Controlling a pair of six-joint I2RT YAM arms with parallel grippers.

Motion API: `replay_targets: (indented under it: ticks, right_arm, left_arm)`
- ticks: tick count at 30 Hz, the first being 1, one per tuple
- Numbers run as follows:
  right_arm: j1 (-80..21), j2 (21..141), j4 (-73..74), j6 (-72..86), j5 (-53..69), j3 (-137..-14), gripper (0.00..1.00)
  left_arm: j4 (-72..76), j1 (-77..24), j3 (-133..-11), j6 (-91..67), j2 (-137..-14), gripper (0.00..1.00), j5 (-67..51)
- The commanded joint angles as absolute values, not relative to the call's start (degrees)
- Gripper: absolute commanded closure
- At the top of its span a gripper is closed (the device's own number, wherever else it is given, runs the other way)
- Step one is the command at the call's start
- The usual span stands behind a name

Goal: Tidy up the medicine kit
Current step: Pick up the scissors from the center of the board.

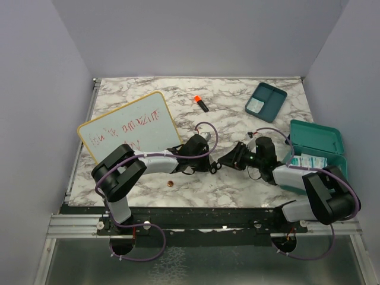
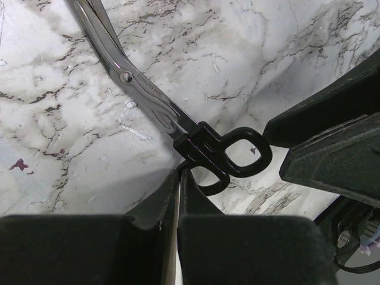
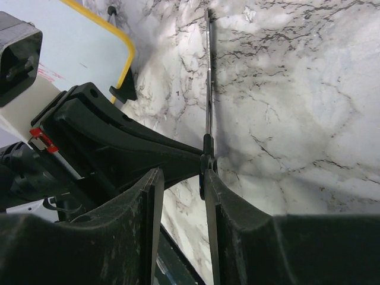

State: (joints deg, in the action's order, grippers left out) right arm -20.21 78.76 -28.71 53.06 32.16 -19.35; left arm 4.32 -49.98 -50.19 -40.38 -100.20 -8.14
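Note:
Steel scissors (image 2: 148, 95) with black handle loops hang just above the marble table. My left gripper (image 2: 179, 172) is shut on the lower handle loop. My right gripper (image 3: 181, 178) stands open around the other loop, which rests against the inner face of one finger (image 3: 222, 190) while the other finger stays apart. In the top view the two grippers meet at mid-table, left (image 1: 205, 166) and right (image 1: 228, 159). The medicine kit (image 1: 314, 139), a teal case, lies open at the right edge with boxes inside. Its teal tray insert (image 1: 266, 101) sits at the back right.
A yellow-framed whiteboard (image 1: 127, 127) with red writing lies at the left, close behind my left arm. An orange marker (image 1: 200, 103) rests at the back centre. A small brown round object (image 1: 170, 184) lies near the front edge.

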Motion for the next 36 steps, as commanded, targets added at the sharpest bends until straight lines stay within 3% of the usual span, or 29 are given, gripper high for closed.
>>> replay_targets:
  ticks: [1, 24, 30, 36]
  right_arm:
    - [-21.71, 80.47, -28.79, 54.91, 37.97, -20.18, 0.62]
    - [-21.71, 78.37, -15.04, 55.43, 31.68, -24.29, 0.57]
    - [-21.71, 77.05, -10.51, 52.67, 29.71, -25.73, 0.62]
    - [-21.71, 75.09, -7.43, 49.17, 24.9, -26.1, 0.75]
  left_arm:
    - [2.64, -50.98, -48.98, -39.46, -100.4, 1.0, -8.44]
    - [2.55, -50.98, -48.69, -38.41, -100.1, 1.0, -8.02]
    - [2.49, -51.04, -48.69, -38.36, -99.94, 1.0, -8.06]
    - [3.1, -51.05, -47.96, -38.52, -98.99, 1.0, -8.06]
